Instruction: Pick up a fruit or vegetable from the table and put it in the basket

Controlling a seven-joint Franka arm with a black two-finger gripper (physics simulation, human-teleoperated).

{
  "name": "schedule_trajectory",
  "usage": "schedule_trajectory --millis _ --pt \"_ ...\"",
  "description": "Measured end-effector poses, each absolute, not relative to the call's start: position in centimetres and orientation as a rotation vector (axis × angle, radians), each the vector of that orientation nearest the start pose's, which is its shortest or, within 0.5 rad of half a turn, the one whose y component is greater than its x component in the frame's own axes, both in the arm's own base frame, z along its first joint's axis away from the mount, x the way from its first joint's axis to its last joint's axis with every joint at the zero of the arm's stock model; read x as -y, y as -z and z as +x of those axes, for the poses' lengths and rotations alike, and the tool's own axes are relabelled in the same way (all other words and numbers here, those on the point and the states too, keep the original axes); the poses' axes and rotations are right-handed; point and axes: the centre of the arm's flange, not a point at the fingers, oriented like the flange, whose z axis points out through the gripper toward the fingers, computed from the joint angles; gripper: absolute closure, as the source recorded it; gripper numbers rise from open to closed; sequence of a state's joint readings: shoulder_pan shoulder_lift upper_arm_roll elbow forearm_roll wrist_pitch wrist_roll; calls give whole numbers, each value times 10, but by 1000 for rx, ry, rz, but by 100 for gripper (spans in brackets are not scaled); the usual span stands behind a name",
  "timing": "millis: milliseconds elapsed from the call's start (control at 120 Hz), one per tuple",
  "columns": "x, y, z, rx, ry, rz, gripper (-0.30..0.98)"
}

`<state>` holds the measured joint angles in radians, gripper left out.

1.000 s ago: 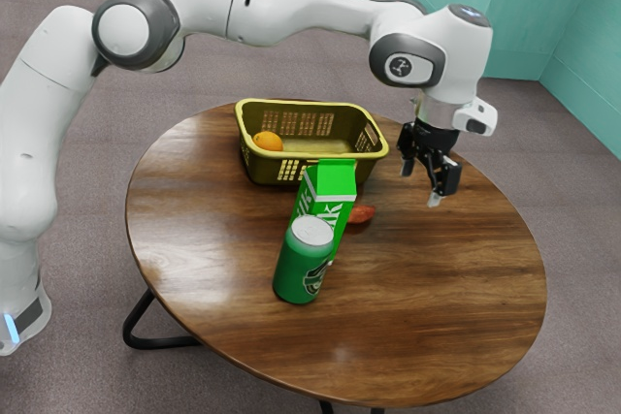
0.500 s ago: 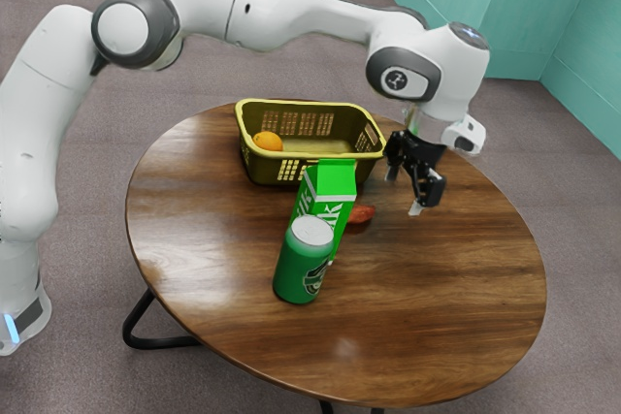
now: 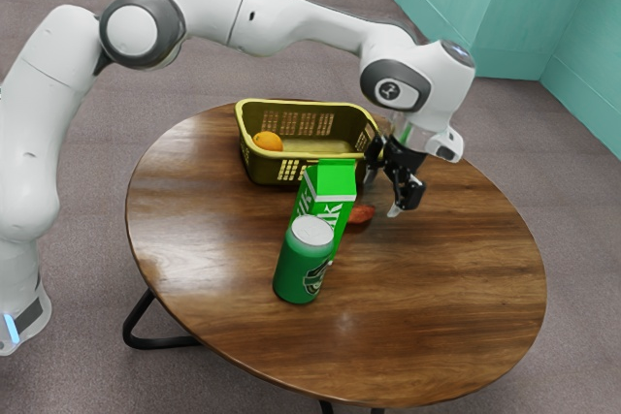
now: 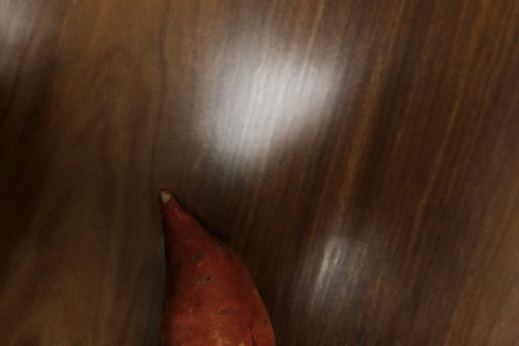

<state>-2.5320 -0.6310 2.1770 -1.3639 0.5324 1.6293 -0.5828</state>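
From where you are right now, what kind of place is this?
It looks like a room indoors, maybe in a home or a break room, but I can't be sure. I see teal walls, a greyish floor and a round wooden table.

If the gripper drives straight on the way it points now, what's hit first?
Probably the red sweet potato below the gripper, or the tabletop right beside it; depth is unclear from these views.

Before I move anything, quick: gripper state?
Gripper: open, fingers apart, holding nothing; the red sweet potato lies on the table.
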Motion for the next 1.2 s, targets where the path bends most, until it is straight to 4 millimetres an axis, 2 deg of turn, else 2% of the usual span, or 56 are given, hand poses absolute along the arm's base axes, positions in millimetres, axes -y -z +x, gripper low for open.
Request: schedule_trajectory --millis 167,458,683,1000,1200 --pt "42 -443 678 374 -159 -3059 0" --pt "43 -442 677 382 -161 -3061 0" --pt "28 -441 670 406 -184 -3064 2" --pt "49 -432 660 357 -220 -3062 0" --pt "48 -425 656 367 -242 -3053 0"
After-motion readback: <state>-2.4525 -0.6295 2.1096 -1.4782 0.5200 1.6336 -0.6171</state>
